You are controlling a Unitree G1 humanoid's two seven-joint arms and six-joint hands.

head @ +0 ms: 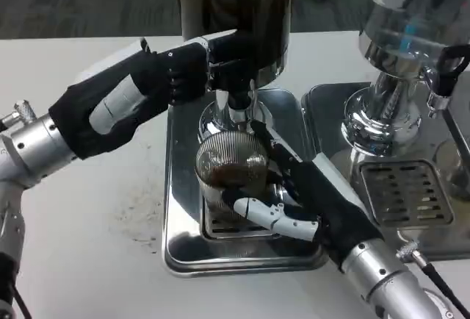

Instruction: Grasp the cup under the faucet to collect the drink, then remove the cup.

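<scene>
Your right robot hand (297,198) is wrapped around the ribbed glass cup (230,168), fingers curled across its front, holding it on the drip grate of the steel tray (180,209) directly beneath the faucet (236,109). Dark drink sits inside the cup. Your left robot hand (194,73) reaches to the faucet lever under the dark dispenser (235,10), fingers open. A second dispenser (404,62) stands to the right on the white desk (88,223)
</scene>
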